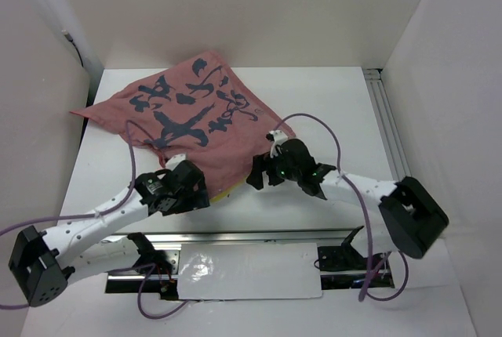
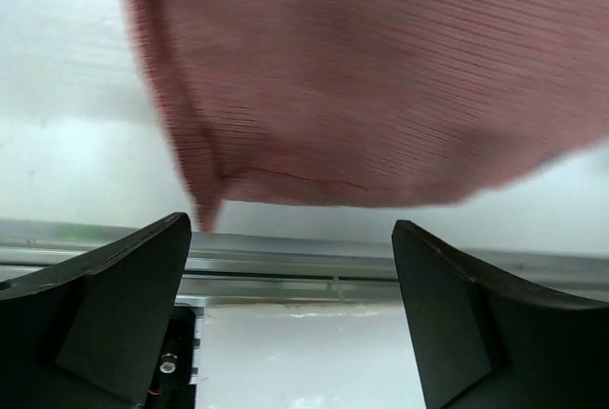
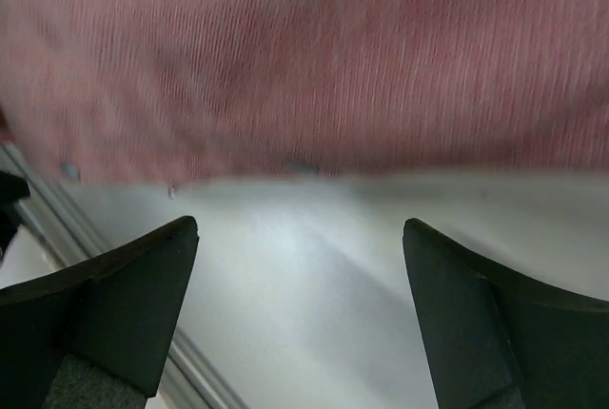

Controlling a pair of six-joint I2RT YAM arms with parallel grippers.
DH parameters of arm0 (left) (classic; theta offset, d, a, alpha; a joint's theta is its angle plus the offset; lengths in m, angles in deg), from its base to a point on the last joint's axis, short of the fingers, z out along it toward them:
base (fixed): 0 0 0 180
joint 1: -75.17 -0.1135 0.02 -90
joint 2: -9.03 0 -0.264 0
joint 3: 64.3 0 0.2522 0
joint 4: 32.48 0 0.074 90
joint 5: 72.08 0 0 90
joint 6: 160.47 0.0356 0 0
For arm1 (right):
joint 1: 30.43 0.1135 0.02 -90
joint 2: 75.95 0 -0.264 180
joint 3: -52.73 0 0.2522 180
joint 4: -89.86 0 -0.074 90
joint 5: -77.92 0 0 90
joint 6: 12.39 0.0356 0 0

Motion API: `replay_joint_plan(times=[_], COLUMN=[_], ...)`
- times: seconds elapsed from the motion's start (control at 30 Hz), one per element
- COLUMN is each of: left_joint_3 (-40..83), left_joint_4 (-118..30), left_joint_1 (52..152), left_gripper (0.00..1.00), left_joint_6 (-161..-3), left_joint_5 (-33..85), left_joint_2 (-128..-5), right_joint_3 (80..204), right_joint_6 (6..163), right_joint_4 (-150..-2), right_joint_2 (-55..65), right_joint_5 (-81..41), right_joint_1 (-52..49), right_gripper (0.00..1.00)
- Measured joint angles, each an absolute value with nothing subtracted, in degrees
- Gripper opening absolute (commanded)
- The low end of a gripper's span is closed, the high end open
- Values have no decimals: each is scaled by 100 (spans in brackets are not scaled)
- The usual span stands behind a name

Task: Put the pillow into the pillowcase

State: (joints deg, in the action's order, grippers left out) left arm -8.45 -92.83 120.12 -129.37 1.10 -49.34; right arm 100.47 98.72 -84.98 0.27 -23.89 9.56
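Observation:
The pillowcase point(image 1: 192, 114) lies spread on the white table, faded pinkish-red side up with dark markings. A thin yellowish edge of the pillow point(image 1: 223, 193) peeks out at its near hem; the rest of the pillow is hidden by the fabric. My left gripper point(image 1: 201, 190) sits at the near left corner of the cloth, open, with nothing between its fingers point(image 2: 114, 304). The red fabric point(image 2: 381, 76) hangs just beyond them. My right gripper point(image 1: 256, 176) is at the near right edge, also open and empty, with the fabric point(image 3: 314, 57) just past its fingertips point(image 3: 143, 285).
An aluminium rail point(image 1: 259, 235) runs along the near edge between the arm bases, with a white sheet point(image 1: 251, 270) in front of it. Another rail point(image 1: 388, 125) lines the right side. White walls enclose the table on three sides. Purple cables loop over both arms.

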Motion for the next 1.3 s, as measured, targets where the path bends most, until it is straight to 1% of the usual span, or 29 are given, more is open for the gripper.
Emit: replay_joint_plan(times=[0.13,0.3,0.53,0.6,0.63,0.7,0.73,0.77,0.8,0.87,0.97,1.0,1.07,1.3], left_joint_3=[-1267,-1435,-1457,-1453,-1446,-1389,-1328,-1252,-1182,-1053,-976,-972,-972,-1042], left_joint_4=[-9355,-9272,-8207,-7853,-7722,-7578,-7551,-7527,-7499,-7457,-7425,-7427,-7444,-7460], left_joint_1=[11512,11254,11260,11260,11258,11228,11190,11134,11077,10991,10965,10998,11107,11523], left_gripper=[100,99,95,87,81,65,36,15,0,0,0,0,0,0], left_joint_6=[-13232,-13214,-12755,-12580,-12478,-12325,-12270,-12200,-12165,-12051,-11979,-11973,-11968,-11992], left_joint_5=[171,182,255,298,305,287,285,283,268,241,233,228,226,235], left_joint_2=[-4580,-4650,-5380,-5590,-5704,-5953,-6082,-6206,-6296,-6410,-6440,-6431,-6379,-5330], right_joint_3=[10806,11448,11619,11584,11523,11282,11107,10915,10727,10421,10139,10084,10084,10089], right_joint_6=[9911,9944,9699,9542,9459,9345,9293,9255,9199,9074,8838,8748,8694,8646], right_joint_4=[-8813,-8924,-8767,-8568,-8456,-8321,-8264,-8244,-8229,-8277,-8389,-8454,-8596,-10185], right_joint_2=[945,1564,1601,1415,1251,799,524,248,-10,-333,-351,-182,62,1352], right_joint_5=[-2367,-2548,-2553,-2384,-2256,-2044,-1960,-1901,-1866,-1814,-1735,-1633,-1556,-927], right_joint_1=[694,158,21,78,139,338,488,659,856,1310,1988,2296,2488,2783], right_gripper=[94,94,94,95,95,95,95,95,95,95,95,95,95,95])
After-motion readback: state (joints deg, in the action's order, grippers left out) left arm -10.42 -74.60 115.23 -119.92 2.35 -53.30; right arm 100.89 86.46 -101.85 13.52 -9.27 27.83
